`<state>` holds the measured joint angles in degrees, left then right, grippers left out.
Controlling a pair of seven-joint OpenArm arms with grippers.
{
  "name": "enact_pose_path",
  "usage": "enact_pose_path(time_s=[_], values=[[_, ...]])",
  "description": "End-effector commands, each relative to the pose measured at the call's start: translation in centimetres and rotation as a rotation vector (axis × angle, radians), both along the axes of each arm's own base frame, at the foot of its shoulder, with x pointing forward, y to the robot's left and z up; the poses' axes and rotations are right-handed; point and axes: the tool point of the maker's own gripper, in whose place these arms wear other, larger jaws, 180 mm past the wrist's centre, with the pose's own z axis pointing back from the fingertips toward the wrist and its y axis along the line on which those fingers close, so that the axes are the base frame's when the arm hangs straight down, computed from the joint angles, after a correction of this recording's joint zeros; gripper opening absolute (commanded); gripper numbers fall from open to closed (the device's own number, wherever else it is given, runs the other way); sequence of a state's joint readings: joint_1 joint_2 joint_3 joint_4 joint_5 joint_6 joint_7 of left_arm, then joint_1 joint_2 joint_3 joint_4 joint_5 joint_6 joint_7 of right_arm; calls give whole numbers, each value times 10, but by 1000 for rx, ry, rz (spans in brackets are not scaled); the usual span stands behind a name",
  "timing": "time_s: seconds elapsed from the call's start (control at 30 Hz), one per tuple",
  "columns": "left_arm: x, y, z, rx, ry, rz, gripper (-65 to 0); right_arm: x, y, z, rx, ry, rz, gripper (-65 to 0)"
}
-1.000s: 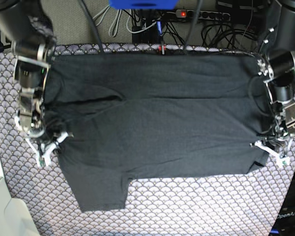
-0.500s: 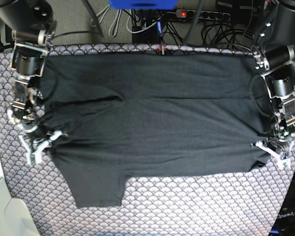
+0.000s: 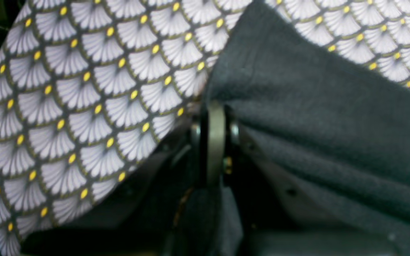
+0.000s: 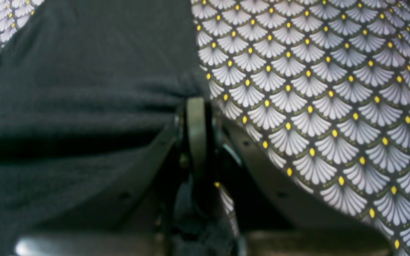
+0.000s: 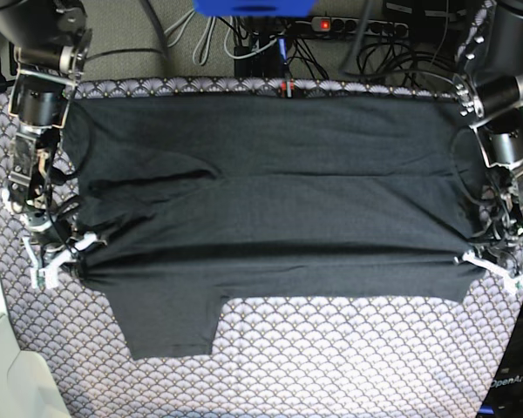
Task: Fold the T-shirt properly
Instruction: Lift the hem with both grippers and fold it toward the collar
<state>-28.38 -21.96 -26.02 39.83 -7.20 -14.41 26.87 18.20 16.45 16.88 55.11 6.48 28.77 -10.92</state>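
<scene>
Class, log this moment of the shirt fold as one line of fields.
task: fold T-shirt | left end effector: shut on T-shirt edge | right end effector: shut on opposite edge | shirt: stretched and partly lifted off tablecloth

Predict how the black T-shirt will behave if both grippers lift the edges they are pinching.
The T-shirt probably sags between the right gripper and left gripper: it wrinkles at both pinches, so it looks floppy. Its free sleeve would likely dangle. It seems light, and could drag the tablecloth little.
</scene>
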Motion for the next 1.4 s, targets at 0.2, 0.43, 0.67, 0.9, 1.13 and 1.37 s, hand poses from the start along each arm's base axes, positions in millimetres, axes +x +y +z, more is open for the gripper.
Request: enact_pose_path(time_s=[0.2,0.43,0.67,0.9,1.13,1.37], values=[[10,14,47,75,-91,-4,-645,9,-20,35,19,-109,-15,-650],[9,13,59,99,-106,-17,-645,6,-16,43,19,-137,-7,-650],[2,13,53,107,-93,-19,-645,-3,-13,58,-29,-175,12,-650],[-3,10,52,84,-109,-20,-645,-15,-7,49,-31,-161,21,-650],[-17,17,44,24,-115,0,-645,-29,-14,37,-30,-133,2,-650],[-23,13,53,57,-141,-24,-645,-42,-13,46,2,-172,36,-650]])
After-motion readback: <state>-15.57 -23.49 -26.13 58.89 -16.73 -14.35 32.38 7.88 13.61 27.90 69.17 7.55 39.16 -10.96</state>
